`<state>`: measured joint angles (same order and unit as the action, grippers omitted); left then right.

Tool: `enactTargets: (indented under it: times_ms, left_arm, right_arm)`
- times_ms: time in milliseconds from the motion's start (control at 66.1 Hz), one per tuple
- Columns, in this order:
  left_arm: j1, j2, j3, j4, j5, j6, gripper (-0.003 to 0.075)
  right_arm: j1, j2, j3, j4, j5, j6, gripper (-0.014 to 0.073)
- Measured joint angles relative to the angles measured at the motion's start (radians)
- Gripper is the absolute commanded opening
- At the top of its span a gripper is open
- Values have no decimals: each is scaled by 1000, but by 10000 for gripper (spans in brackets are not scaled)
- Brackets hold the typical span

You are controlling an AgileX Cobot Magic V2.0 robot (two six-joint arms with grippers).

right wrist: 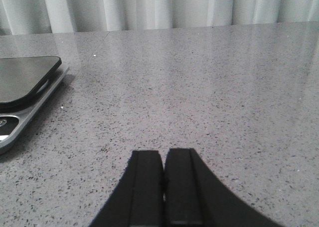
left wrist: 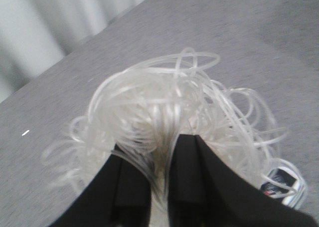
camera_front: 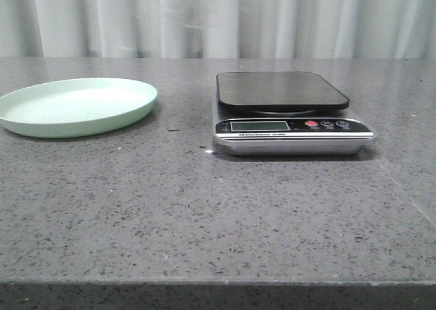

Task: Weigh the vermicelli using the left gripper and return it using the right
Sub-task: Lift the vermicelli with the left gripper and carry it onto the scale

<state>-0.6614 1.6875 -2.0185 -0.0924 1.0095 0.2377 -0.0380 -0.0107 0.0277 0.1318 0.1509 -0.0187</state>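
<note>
In the left wrist view, the vermicelli (left wrist: pixel 164 107), a fluffy nest of translucent whitish loops, hangs above the grey table with my left gripper (left wrist: pixel 159 147) shut on its strands. A corner of the scale (left wrist: pixel 281 184) peeks out under the loops. The front view shows the kitchen scale (camera_front: pixel 279 92) with nothing on its black platform, and the pale green plate (camera_front: pixel 75 105) lying bare at the left. Neither gripper shows in the front view. My right gripper (right wrist: pixel 163 154) is shut on nothing, low over the table beside the scale (right wrist: pixel 25 80).
The speckled grey table (camera_front: pixel 204 208) runs back to a pale curtain (camera_front: pixel 218 17). Its front edge is near the bottom of the front view.
</note>
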Motion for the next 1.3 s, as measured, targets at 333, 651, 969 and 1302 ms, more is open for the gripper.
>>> enactTargets:
  times_ms: [333,651,969,1302]
  left_arm:
    - [-92,172,-2,-6,-61,0,137]
    - [-93,296,-2,55,-48,0,137]
    - [-94,341,-2,57,-2,0,141]
    - [-94,341,-53,82,62,0,509]
  right_arm:
    - [0,0,0,0,0,0,151]
    - [0,0,0,0,0,0,151]
    - [0,0,0,0,-2,0,151]
    - [0,0,0,0,-2,0,151]
